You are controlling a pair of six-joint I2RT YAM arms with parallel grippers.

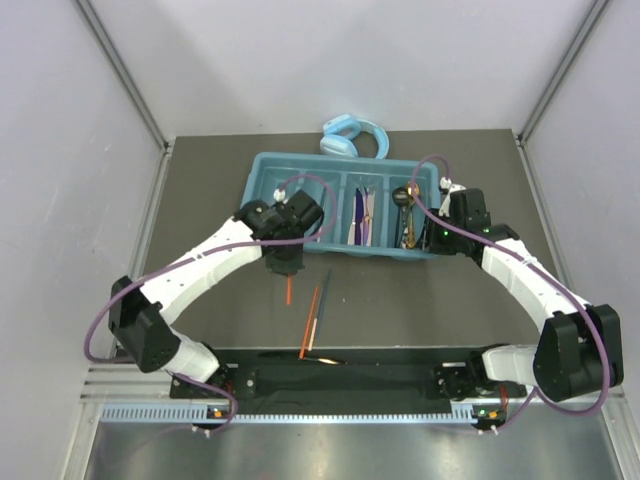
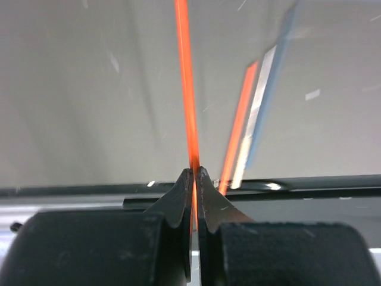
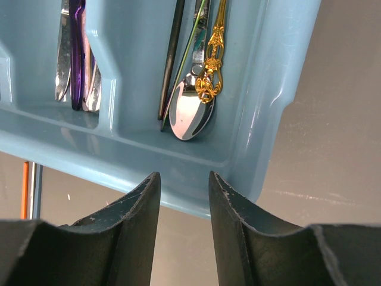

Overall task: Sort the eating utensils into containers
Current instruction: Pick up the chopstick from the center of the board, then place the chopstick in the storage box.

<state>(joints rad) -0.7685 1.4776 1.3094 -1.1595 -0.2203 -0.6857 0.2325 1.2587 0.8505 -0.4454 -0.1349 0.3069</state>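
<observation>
Near the teal tray [image 1: 268, 180], the left gripper [image 2: 195, 174] pinches one orange chopstick [image 2: 186, 89]. By the tray's right corner, the right gripper [image 3: 183, 182] hangs half-open, empty

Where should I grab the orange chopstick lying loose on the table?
Take the loose orange chopstick mid-shaft, straight down from above, fingers straddling it: it lies flat and thin. The slim dark utensil close alongside leaves that finger little room.

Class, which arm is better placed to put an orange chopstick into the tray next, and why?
Left. The left gripper is shut on an orange chopstick, close beside the tray. The right gripper hangs open and empty at the tray's right end.
</observation>
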